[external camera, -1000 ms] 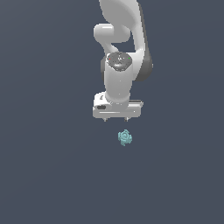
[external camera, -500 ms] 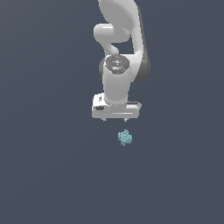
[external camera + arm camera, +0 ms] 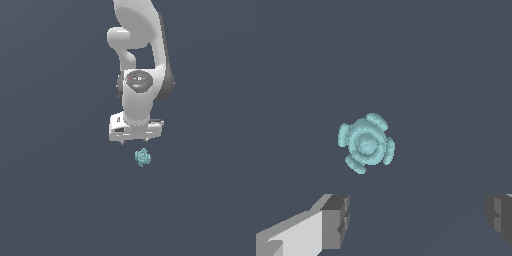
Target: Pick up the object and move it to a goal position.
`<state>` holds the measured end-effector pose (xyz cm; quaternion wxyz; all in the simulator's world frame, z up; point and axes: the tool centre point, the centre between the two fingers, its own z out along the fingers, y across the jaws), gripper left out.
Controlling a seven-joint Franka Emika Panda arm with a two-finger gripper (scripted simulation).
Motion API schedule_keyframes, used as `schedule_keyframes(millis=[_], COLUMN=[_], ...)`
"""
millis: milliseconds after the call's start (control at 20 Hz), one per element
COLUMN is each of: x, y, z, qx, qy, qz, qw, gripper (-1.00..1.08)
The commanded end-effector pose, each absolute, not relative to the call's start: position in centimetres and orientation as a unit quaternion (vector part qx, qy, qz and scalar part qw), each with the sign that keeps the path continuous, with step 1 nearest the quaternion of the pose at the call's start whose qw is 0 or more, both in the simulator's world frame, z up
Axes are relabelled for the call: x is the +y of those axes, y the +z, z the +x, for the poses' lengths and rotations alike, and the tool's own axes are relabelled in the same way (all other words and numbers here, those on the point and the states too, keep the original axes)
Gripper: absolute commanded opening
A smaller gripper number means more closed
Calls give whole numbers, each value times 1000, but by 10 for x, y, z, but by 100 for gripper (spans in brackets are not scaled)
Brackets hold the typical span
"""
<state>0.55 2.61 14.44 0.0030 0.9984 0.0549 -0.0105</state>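
Observation:
The object (image 3: 143, 157) is a small pale teal, knobbly-edged rounded blob lying on the flat dark grey surface. In the wrist view the object (image 3: 366, 143) shows from above, with several lobes around a round middle. My white gripper (image 3: 135, 142) hangs from the arm just above and behind the object, with only the short fingertips showing below the hand. In the wrist view the gripper (image 3: 418, 220) is open and empty, its two grey fingertips (image 3: 336, 221) wide apart. The object lies apart from the fingers, beyond them and off toward one finger's side.
The dark grey surface (image 3: 60, 200) spreads flat on all sides of the object. The white arm (image 3: 142, 60) rises above the gripper toward the top of the exterior view.
The arm and gripper have shifted slightly toward the exterior view's right and a little closer to the object. The object has not moved.

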Motion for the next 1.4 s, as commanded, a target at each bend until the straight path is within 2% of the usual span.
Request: schedule_keyframes(millis=[0, 650, 1350], x=[32, 66, 70], y=[136, 94, 70], z=[9, 25, 25], qx=[82, 223, 237], qy=[-9, -1, 0], qz=[997, 975, 971], qw=[3, 1, 0], gripper=[100, 100, 100])
